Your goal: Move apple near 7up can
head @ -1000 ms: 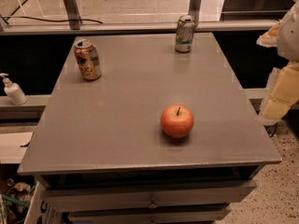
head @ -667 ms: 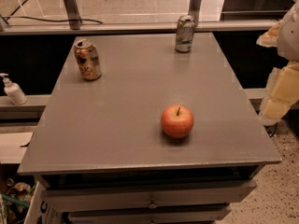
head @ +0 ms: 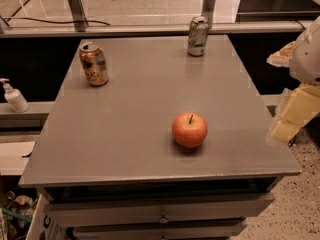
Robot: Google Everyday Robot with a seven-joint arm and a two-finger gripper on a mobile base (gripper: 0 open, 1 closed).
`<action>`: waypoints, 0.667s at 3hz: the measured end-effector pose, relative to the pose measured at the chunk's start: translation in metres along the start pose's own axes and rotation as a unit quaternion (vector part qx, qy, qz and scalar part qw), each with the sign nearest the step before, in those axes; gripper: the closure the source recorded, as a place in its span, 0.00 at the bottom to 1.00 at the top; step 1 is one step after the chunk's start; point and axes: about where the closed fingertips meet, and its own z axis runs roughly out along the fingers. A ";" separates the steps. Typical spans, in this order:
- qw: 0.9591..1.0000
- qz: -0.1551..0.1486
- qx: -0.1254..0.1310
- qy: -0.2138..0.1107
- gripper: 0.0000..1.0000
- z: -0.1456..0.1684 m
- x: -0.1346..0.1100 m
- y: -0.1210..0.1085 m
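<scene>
The red-orange apple with a short dark stem sits on the grey table, right of centre and toward the front. The 7up can, pale silver with green markings, stands upright at the table's far edge, right of the middle. My gripper shows as pale yellowish parts under a white arm housing at the right edge of the view, beyond the table's right side, well apart from the apple and holding nothing that I can see.
An orange-gold patterned can stands upright at the far left of the table. A white pump bottle sits on a ledge to the left. Drawers run under the table's front edge. A rail with metal posts runs behind.
</scene>
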 end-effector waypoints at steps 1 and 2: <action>0.999 -0.011 -0.020 -0.046 0.00 0.022 -0.012 0.008; 0.994 -0.026 -0.042 -0.097 0.00 0.046 -0.029 0.012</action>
